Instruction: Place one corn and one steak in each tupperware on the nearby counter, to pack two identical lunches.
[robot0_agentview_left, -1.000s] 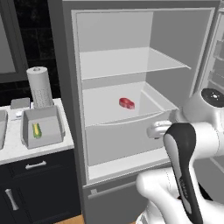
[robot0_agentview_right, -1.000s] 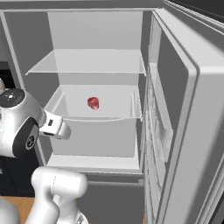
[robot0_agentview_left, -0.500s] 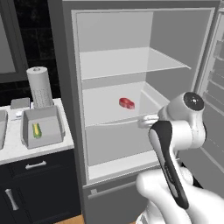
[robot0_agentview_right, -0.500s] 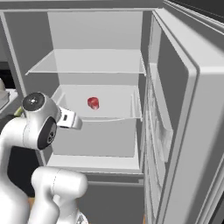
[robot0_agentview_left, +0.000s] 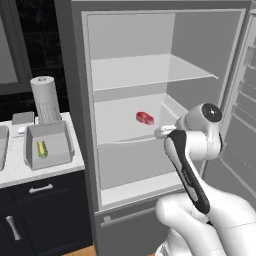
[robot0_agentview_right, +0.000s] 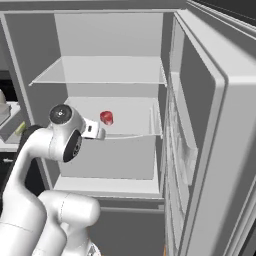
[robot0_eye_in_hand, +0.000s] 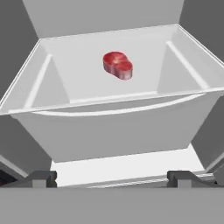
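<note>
Hand view looks straight into a pale, translucent plastic fridge drawer (robot0_eye_in_hand: 109, 127) with sloping side walls, and on its floor, toward the back and about midway across, lies a single raw red steak (robot0_eye_in_hand: 117, 65), a rounded slab with a darker red rim. The steak touches neither wall of the drawer. The gripper (robot0_eye_in_hand: 112, 178) hangs in front of the drawer's front lip with its two dark tips spread as wide as they go and nothing between them.

Left base view shows the same steak (robot0_agentview_left: 145, 118) on the middle level of an open grey refrigerator (robot0_agentview_left: 90, 65), under a flat white shelf (robot0_agentview_left: 150, 70). To the left of the fridge stands the white marbled table (robot0_agentview_left: 15, 172) over dark cabinets with silver bar handles (robot0_agentview_left: 41, 188). On it, near its right edge, sits a light-grey rectangular plastic tupperware tub (robot0_agentview_left: 48, 145) with one yellow-and-green corn cob (robot0_agentview_left: 42, 148) lying inside, toward its left side. A second tub of the same kind (robot0_agentview_left: 2, 145) is cut off by the picture's left edge. Behind the first tub stands an upright white paper-towel roll (robot0_agentview_left: 46, 100), against a dark wall.

Right base view shows the fridge door (robot0_agentview_right: 210, 130) swung open to the right, its inner racks grey.
</note>
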